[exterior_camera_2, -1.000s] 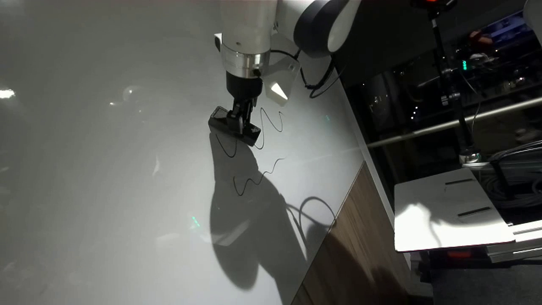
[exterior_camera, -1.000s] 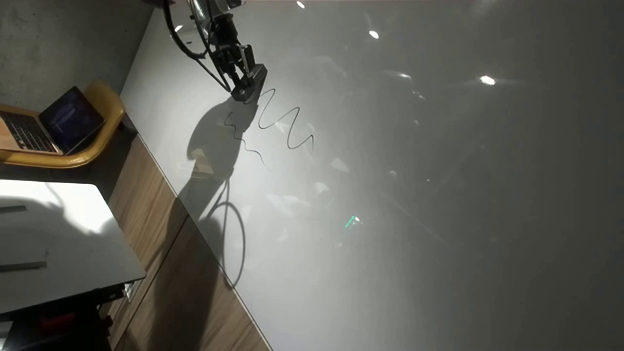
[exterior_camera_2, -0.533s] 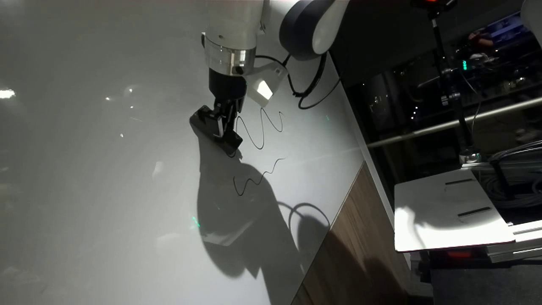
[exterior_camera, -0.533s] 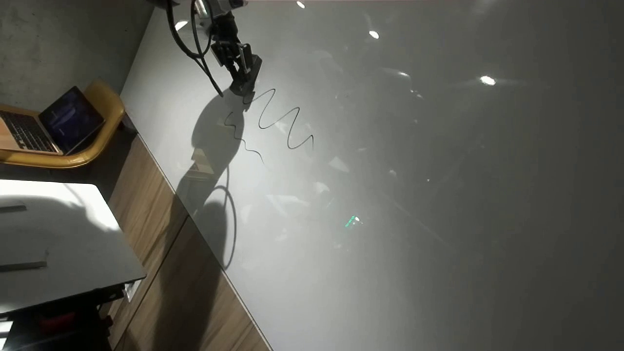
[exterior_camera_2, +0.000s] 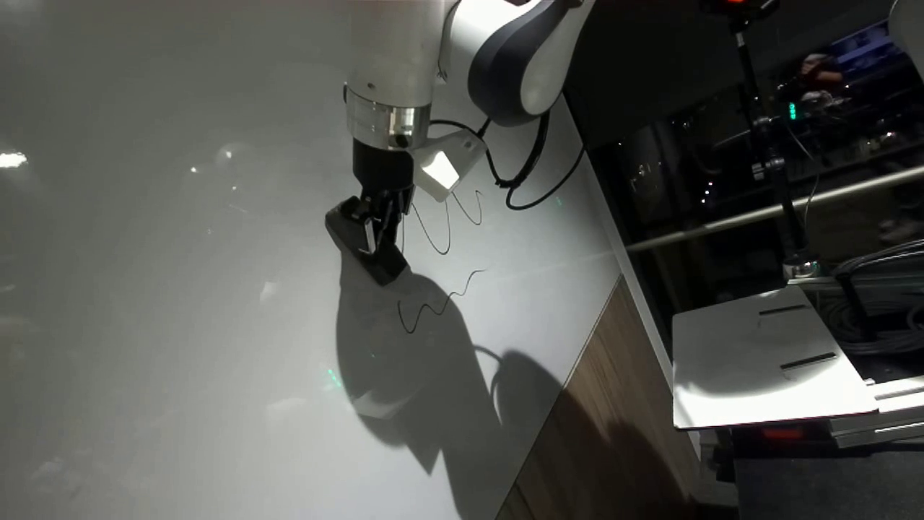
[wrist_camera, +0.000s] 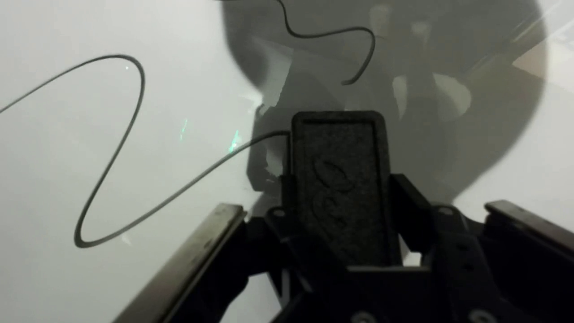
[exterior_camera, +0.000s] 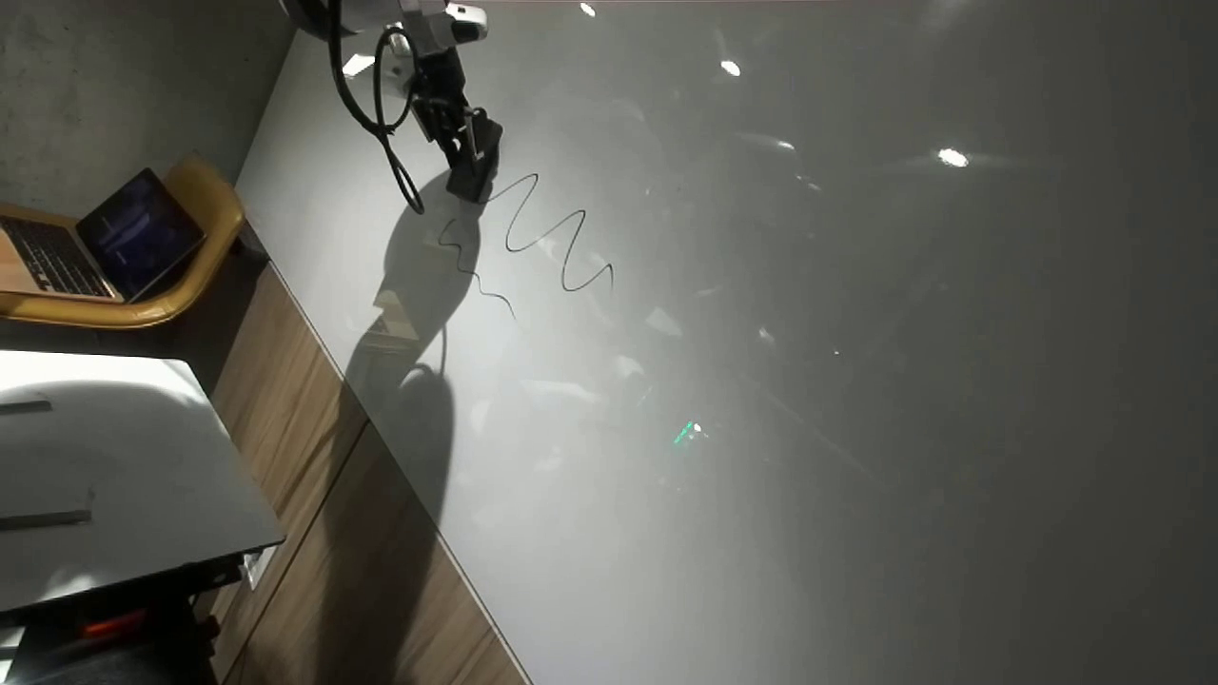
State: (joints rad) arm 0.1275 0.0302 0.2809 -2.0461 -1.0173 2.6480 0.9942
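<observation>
Glossy white board [exterior_camera: 856, 514] is filling most of both exterior views, wood panelling [exterior_camera: 290, 381] running along one edge. Robot arm [exterior_camera_2: 401, 58] is reaching in over it, throwing a broad shadow [exterior_camera_2: 404, 368] across the board. Yellow chair [exterior_camera: 213, 205] is standing off to the side in an exterior view, open laptop [exterior_camera: 140, 233] resting on it, its screen showing nothing legible. Hand [wrist_camera: 346, 204] is clamping a dark eraser [wrist_camera: 341, 179], fingers [wrist_camera: 410, 217] pressing its two long sides, so it's sitting between them close to the board. Grip is going across the narrow width, probably because that span is suiting the fingers and leaving the board-side face uncovered. Angles aren't showing whether that face is touching. In the wrist view a long zigzag line [wrist_camera: 115, 157] is running right up to the eraser's edge; a shorter wavy line [wrist_camera: 332, 32] is lying past its end, mostly in shadow. Embossed outlines [wrist_camera: 332, 172] are marking the eraser's back, an oval and curls; no brand or word is reading clearly.
</observation>
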